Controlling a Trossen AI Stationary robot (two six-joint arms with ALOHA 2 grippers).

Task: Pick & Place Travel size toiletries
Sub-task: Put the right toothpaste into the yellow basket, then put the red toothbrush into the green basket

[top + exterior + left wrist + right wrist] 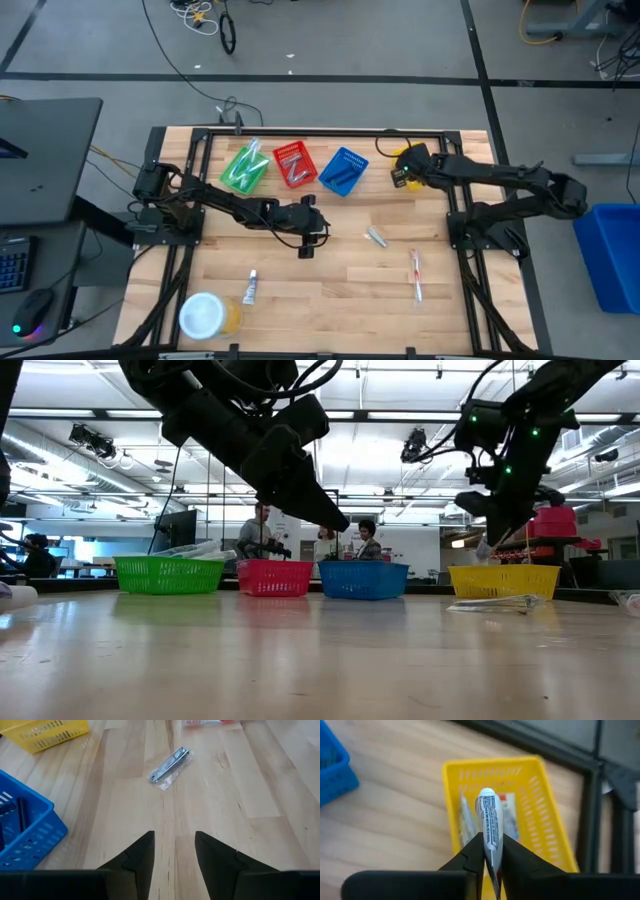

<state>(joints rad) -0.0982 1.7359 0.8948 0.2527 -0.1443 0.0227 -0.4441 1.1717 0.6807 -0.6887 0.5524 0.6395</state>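
Observation:
My right gripper (490, 840) hangs over the yellow basket (545, 820) at the table's far right, shut on a white tube with blue print (488, 815). The basket holds other small tubes (465, 825). My left gripper (174, 837) stands open above the bare table's middle (308, 243). A wrapped metal clipper (170, 765) lies flat on the wood beyond its fingers. A red-and-white toothbrush (417, 275) and a small tube (250, 288) lie flat nearer the front edge. My right gripper pinches the tube's rear part (491, 851) between its two fingers. The fingers slant down from above and lie along the tube. The tube sticks out ahead of the fingers, its rounded end (486, 795) over the basket's inside, lifted clear.
Green (245, 168), red (294, 165) and blue (343, 170) baskets stand in a row along the far side, left of the yellow one. A white-lidded yellow jar (205, 315) stands at the front left corner. A black frame rail (590, 765) runs just beyond the yellow basket.

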